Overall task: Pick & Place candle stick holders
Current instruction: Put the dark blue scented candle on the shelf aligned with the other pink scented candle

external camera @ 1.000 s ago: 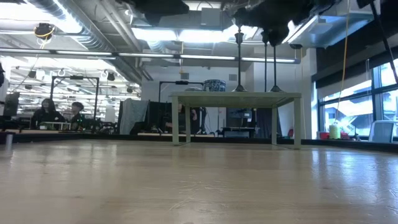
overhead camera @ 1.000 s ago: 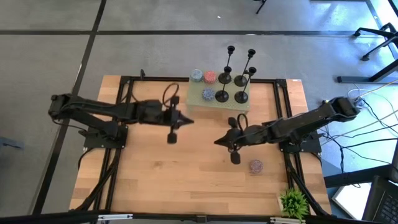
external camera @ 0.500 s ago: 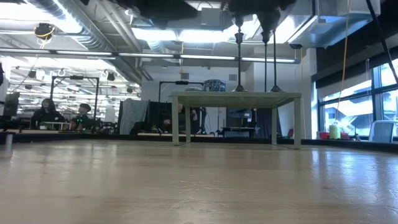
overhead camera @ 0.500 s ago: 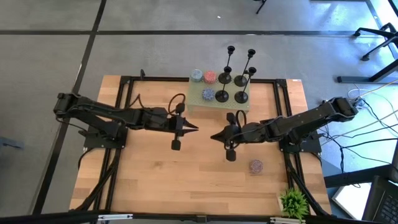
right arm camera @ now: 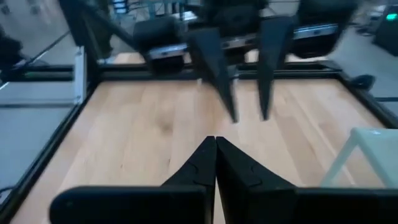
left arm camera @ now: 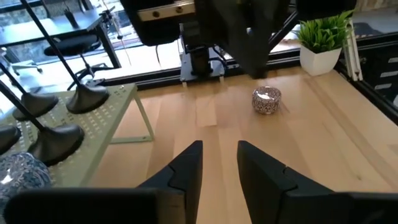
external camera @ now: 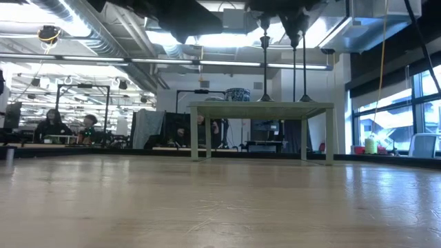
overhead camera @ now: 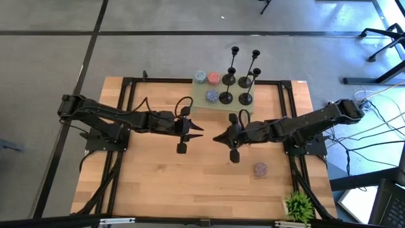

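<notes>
Four candle stick holders (overhead camera: 237,81) stand untouched on the green stand (overhead camera: 201,101). Left gripper (overhead camera: 197,131) parted, right gripper (overhead camera: 217,138) pinched empty; tips nearly meet below the stand, so collision risk.

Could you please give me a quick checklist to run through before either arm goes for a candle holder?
1. All four holders upright on the green stand: ok.
2. Left gripper open, empty, over bare table: ok.
3. Right gripper open for a grasp: not ok; its fingers are shut, empty.
4. Room between the two grippers: not ok; tips face each other closely at mid-table.
5. Small jars beside the holders leave room to grasp: cannot tell.
</notes>
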